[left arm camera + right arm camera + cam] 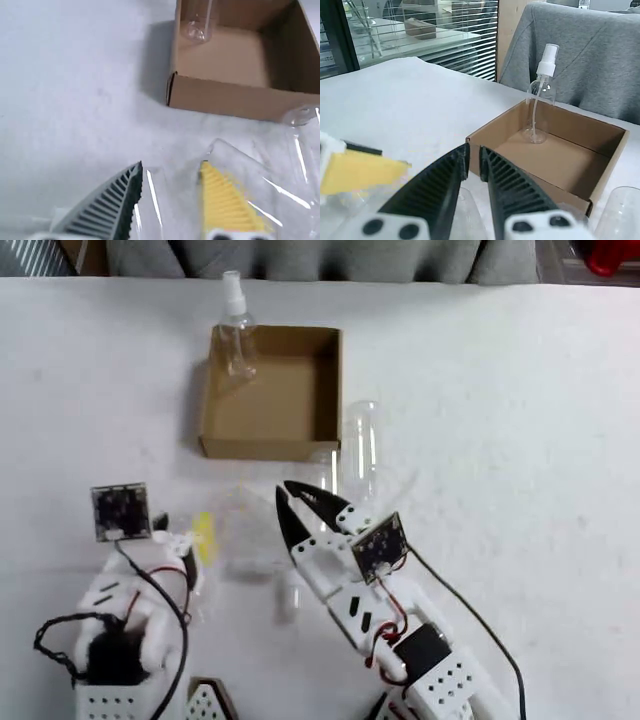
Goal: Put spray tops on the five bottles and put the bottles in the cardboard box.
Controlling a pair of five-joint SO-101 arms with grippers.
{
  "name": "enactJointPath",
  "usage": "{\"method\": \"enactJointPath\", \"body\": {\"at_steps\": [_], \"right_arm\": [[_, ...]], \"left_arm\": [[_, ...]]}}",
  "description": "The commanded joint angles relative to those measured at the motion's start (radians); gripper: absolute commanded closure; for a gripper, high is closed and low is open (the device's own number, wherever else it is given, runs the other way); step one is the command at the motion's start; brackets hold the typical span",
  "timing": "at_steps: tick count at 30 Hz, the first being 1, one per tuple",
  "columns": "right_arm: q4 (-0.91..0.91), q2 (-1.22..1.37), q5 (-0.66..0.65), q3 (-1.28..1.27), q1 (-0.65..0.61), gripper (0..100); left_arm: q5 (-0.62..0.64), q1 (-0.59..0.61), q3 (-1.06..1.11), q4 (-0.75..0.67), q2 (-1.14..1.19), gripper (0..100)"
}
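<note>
White table (500, 390); right tool (474, 148) nearly closed, empty.

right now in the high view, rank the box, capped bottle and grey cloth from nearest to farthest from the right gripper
From the right gripper:
1. box, its near wall just ahead of the tips.
2. capped bottle, standing in the box's far left corner.
3. grey cloth, past the table's far edge.

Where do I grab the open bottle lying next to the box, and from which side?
Grip the bottle around its straight middle, coming down from above. It lies on its side, the box wall stands close beside it, and its open neck should stay clear.
</note>
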State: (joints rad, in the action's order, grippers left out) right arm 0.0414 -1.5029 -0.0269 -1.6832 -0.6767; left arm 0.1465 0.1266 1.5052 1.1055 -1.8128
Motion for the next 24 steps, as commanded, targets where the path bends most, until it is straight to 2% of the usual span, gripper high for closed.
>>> {"method": "enactJointPath", "body": {"at_steps": [1,5,15,24], "right_arm": [[0.001,-0.001,-0.009,-0.011,-0.002,98.1],[0.001,-0.001,-0.009,-0.011,-0.004,98.1],[0.001,-0.001,-0.009,-0.011,-0.001,98.1],[0.024,-0.001,-0.009,-0.011,-0.004,98.1]], "left_arm": [[-0.006,0.065,-0.087,-0.002,-0.008,94],[-0.011,0.079,-0.100,0.006,-0.004,99],[-0.012,0.070,-0.203,0.118,0.004,98],[-0.012,-0.081,-0.529,0.325,0.397,98]]}}
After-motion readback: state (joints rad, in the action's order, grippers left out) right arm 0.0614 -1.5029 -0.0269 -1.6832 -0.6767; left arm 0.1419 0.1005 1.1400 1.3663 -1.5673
